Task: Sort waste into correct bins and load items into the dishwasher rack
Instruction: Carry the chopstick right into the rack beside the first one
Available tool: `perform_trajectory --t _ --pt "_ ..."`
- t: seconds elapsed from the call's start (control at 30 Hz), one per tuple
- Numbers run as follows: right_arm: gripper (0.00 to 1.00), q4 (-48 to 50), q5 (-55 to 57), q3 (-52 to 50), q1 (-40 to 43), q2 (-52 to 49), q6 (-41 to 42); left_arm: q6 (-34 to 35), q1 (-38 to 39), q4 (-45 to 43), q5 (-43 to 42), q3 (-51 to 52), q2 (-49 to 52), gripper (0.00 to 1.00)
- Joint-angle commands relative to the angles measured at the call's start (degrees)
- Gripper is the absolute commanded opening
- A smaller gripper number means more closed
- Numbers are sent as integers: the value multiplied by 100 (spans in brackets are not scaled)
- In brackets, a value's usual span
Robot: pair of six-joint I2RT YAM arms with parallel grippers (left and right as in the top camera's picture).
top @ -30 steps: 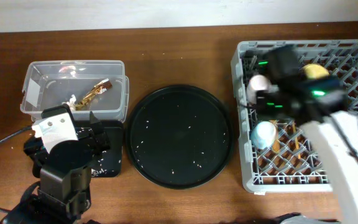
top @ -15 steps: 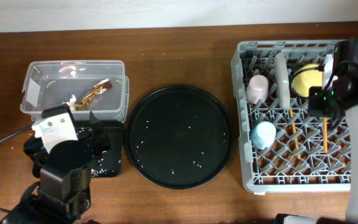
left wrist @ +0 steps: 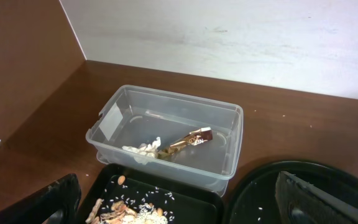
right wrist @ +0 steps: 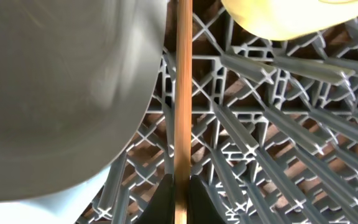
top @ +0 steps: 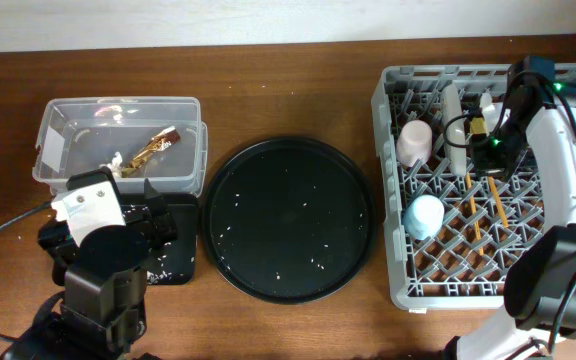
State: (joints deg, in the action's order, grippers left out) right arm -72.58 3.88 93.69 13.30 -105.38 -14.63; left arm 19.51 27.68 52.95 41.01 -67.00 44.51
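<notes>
My right gripper [right wrist: 181, 186] is shut on a wooden chopstick [right wrist: 182, 93] and holds it low over the grey dishwasher rack [top: 423, 285]. The chopstick runs between the upright pale plate [right wrist: 61, 93] and the yellow bowl [right wrist: 291, 15]. A second chopstick [top: 473, 215], a pink cup [top: 415, 140] and a blue cup [top: 426, 215] rest in the rack. My left gripper [left wrist: 191, 208] hangs open above the shallow black tray [left wrist: 260, 205], where food scraps [left wrist: 129, 213] lie. The clear tub [left wrist: 225, 155] holds the gold wrapper [left wrist: 188, 142] and white tissue [left wrist: 143, 149].
A large round black tray [top: 288, 220], dotted with pale crumbs, sits between the bins and the rack. The left arm [top: 98, 270] covers much of the shallow black tray from above. A white wall runs along the table's far edge.
The right arm has swung across the rack; the gripper and its chopstick now sit beside the plate, and hide most of the yellow bowl from above. The left arm is still.
</notes>
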Motion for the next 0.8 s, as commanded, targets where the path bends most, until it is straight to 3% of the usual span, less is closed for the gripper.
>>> perform_trajectory --t 0.0,0.3,0.77 --pt "4 48 -116 7 212 -22 -122 79 -15 -11 125 -55 -2 99" --pt "4 153 -1464 7 949 -22 -341 79 -15 -11 125 -55 -2 99" --pt "4 643 -1530 -391 1008 -22 -341 79 -15 -11 125 -55 -2 99"
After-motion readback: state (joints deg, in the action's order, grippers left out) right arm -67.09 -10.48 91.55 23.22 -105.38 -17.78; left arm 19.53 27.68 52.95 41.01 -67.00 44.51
